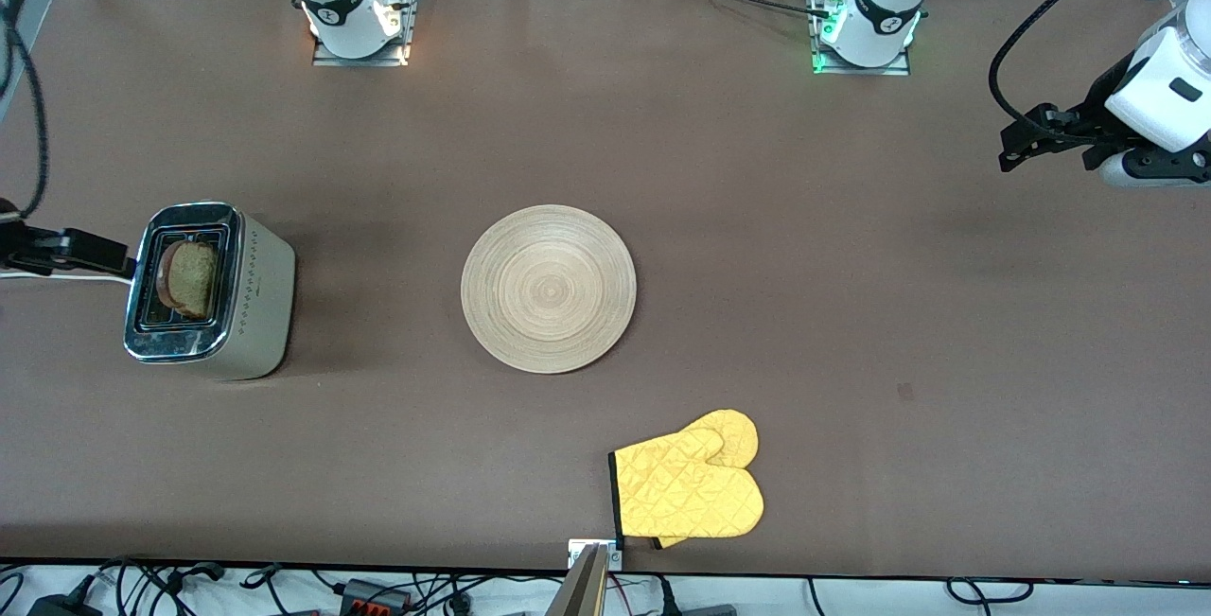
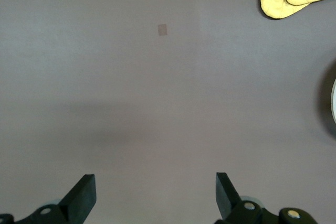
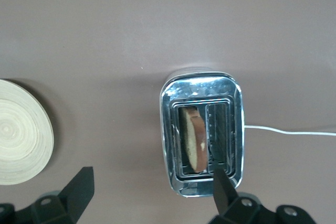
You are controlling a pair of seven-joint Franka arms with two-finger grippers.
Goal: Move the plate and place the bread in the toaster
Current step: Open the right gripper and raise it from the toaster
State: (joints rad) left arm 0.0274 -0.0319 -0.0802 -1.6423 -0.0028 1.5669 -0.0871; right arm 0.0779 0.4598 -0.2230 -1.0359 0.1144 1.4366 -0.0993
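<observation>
Speckled tan bread (image 1: 192, 279) leans, seemingly, in the chrome toaster (image 1: 210, 290); both the left gripper (image 2: 156, 195) and right gripper (image 3: 152, 190) gape, empty

The plate (image 1: 548, 289) is pale wood with fine concentric rings in the grain, lighter than the plain dull brown table (image 1: 851, 266) around it. Toward the right arm's end from the plate, the toaster (image 1: 210, 290) has a shiny chrome top and beige-silver sides with rows of small dots; its cord (image 3: 289, 130) is white. The bread (image 1: 189, 279) in it is speckled tan-brown with a darker crust. Nearer the front camera than the plate, the oven mitt (image 1: 691, 488) is bright yellow, quilted in diamonds, with a black edge. Both arms are white with black grippers.
</observation>
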